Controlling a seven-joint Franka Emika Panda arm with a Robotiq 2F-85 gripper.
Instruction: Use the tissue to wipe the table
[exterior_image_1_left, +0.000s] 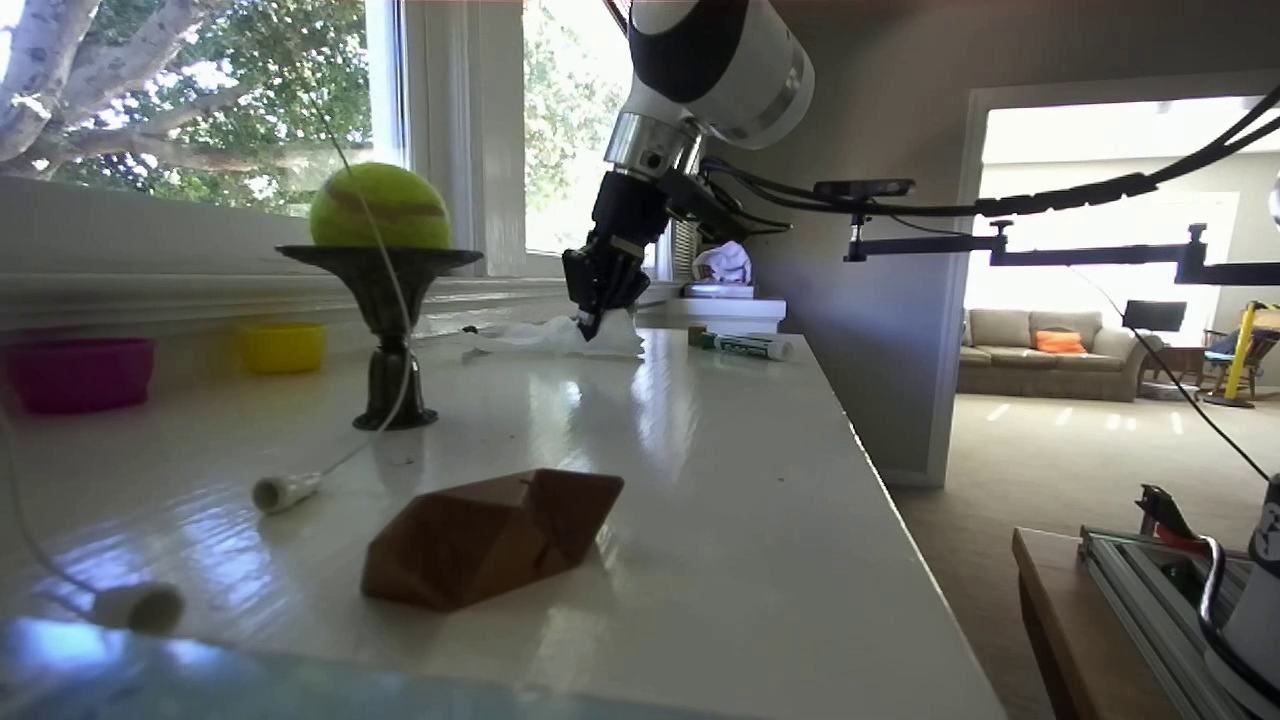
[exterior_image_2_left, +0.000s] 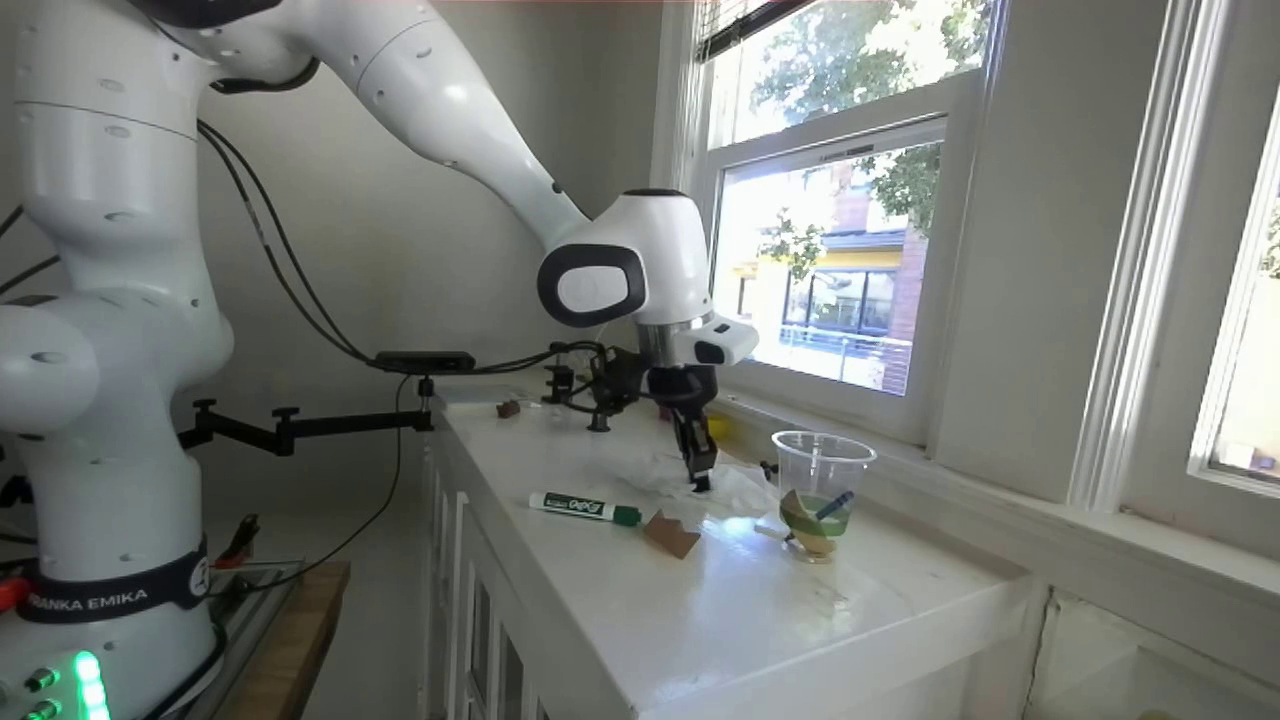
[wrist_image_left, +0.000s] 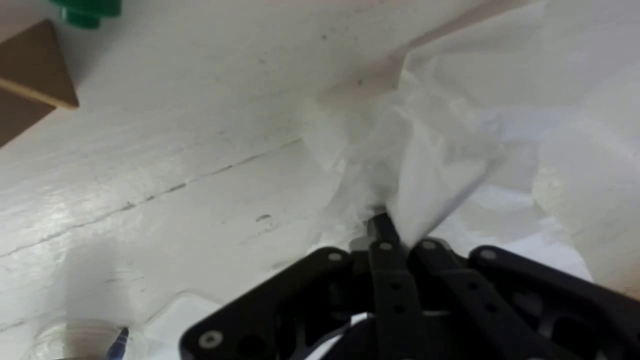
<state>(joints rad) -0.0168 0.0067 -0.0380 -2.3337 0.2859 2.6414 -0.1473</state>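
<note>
The white tissue lies crumpled and spread on the white table (exterior_image_2_left: 720, 620). It shows in both exterior views (exterior_image_1_left: 535, 337) (exterior_image_2_left: 748, 493) and in the wrist view (wrist_image_left: 435, 150). My gripper (wrist_image_left: 395, 232) points down with its fingers close together, and a fold of the tissue rises between them. In both exterior views the fingertips (exterior_image_1_left: 588, 328) (exterior_image_2_left: 702, 484) are low, at the tissue near the table surface. The tissue's gripped part is partly hidden by the fingers. In the wrist view, dark specks and a crack mark the table (wrist_image_left: 150, 165) left of the tissue.
A green-capped marker (exterior_image_2_left: 575, 507) and a brown piece (exterior_image_2_left: 671, 535) lie near the tissue. A clear cup (exterior_image_2_left: 822, 460) stands on the window side. A tennis ball (exterior_image_1_left: 380, 205) on a dark stand (exterior_image_1_left: 385, 300), a brown faceted block (exterior_image_1_left: 490, 545) and bowls (exterior_image_1_left: 80, 373) are farther along.
</note>
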